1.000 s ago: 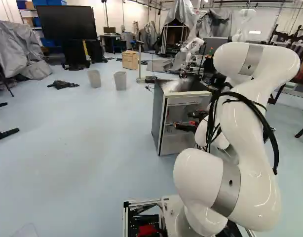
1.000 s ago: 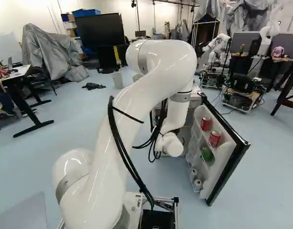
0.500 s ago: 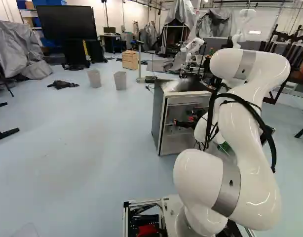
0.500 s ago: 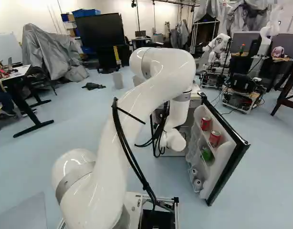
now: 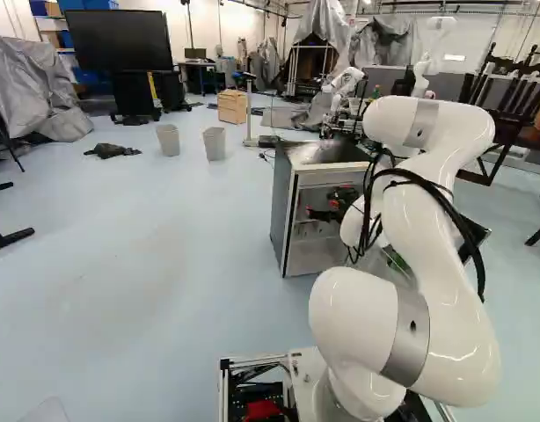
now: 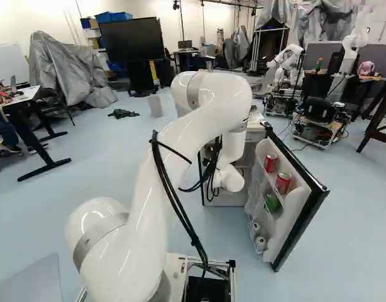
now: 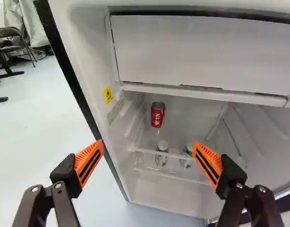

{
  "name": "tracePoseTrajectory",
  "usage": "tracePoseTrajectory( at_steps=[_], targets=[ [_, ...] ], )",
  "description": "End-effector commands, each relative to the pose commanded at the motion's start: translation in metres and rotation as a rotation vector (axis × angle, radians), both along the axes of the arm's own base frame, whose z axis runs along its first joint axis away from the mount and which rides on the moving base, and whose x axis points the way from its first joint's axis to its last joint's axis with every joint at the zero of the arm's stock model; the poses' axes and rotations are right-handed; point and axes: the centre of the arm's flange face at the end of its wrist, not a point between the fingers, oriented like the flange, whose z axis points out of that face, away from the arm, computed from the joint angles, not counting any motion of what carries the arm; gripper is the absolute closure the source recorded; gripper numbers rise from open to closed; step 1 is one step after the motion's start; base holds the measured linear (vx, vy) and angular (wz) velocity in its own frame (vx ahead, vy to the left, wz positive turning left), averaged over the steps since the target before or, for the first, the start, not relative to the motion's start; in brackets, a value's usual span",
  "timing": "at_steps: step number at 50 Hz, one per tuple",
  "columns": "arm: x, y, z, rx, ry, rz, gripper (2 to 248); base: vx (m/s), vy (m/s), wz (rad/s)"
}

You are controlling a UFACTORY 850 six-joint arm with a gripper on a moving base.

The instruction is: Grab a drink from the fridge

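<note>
Gripper (image 5: 326, 209) is right of ctr in L base view, jaws wide apart. Red can (image 7: 157, 115) stands in fridge (image 5: 284, 211) ahead, prob. on shelf (image 7: 174, 154).

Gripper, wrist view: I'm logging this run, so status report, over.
Gripper open, nothing held. Red can upright inside fridge. Fridge door open; nothing seen blocking the can.
</note>
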Motion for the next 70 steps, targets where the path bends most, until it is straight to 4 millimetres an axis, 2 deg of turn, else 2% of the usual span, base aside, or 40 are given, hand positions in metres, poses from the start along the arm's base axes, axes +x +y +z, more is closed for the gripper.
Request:
tracePoseTrajectory(
  at_steps=[41,55,70],
  targets=[
    [0.070,0.007,-0.021,-0.061,0.026,-0.032,3,0.000,0.000,0.000],
    [0.080,0.006,-0.036,-0.066,0.034,-0.036,3,0.000,0.000,0.000],
    [0.083,0.006,-0.057,-0.061,0.045,-0.034,3,0.000,0.000,0.000]
  ],
)
